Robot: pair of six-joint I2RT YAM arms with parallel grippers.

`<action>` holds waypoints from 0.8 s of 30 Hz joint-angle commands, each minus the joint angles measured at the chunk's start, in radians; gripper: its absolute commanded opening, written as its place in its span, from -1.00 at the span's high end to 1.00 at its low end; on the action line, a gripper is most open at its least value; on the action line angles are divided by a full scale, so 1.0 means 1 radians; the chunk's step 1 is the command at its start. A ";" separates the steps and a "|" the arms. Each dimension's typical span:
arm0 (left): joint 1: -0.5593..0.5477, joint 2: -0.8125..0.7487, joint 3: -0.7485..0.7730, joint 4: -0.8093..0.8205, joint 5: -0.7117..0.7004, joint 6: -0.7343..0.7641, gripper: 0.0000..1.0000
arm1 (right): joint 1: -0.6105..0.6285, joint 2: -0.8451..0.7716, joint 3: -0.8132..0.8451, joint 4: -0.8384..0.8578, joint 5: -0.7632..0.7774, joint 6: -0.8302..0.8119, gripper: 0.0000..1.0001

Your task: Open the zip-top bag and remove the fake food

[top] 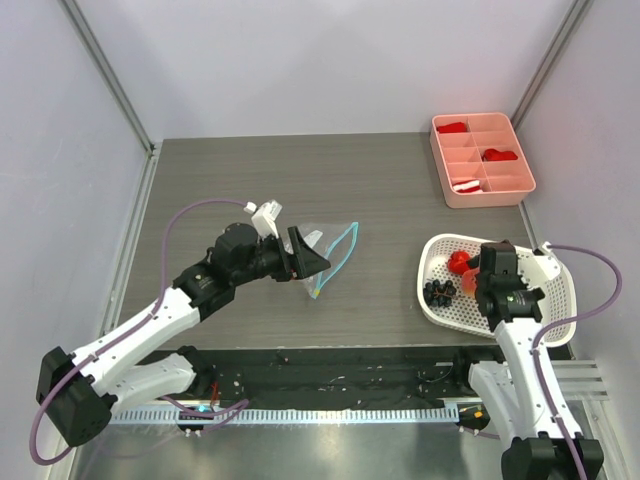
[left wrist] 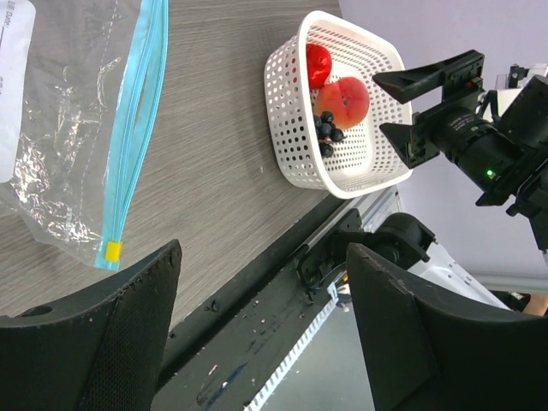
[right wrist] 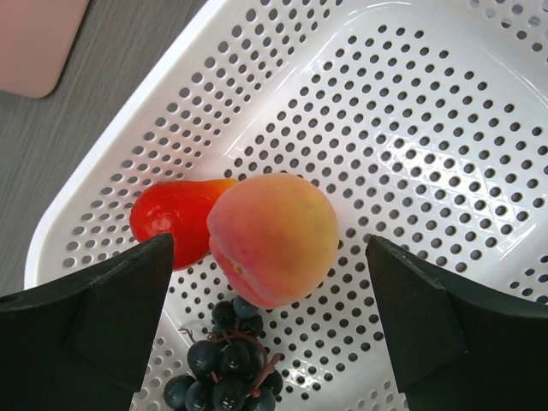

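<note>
Left hand is open, fingers spread wide with nothing between them. It sits well above the table at the near edge of the zip-top bag. The bag lies flat on the surface around mid-table. It's clear and crinkled, with nothing visible inside. In the top view the two sides of its teal strip bow apart, so the mouth looks open.

All the fake food is in the white basket on the right:
- The peach sits mid-basket.
- The red piece touches the peach's side.
- The black berry cluster is just beside the peach.

Right hand is over the basket and also open. Its fingers straddle the peach and clear it on both sides. It sits a little above the fruit.

The pink divided tray is at the far right corner, well apart from both hands.
</note>
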 commanded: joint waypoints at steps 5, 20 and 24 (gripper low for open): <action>-0.003 -0.016 -0.002 0.069 -0.008 0.017 -0.86 | 0.012 -0.021 0.101 0.046 -0.173 -0.175 -0.99; -0.002 -0.228 -0.055 -0.012 -0.195 0.062 -1.00 | 0.740 0.380 0.425 0.191 -0.186 -0.324 -0.99; -0.002 -0.263 0.006 -0.148 -0.278 0.108 -0.99 | 0.885 0.439 0.503 0.210 -0.112 -0.341 -0.99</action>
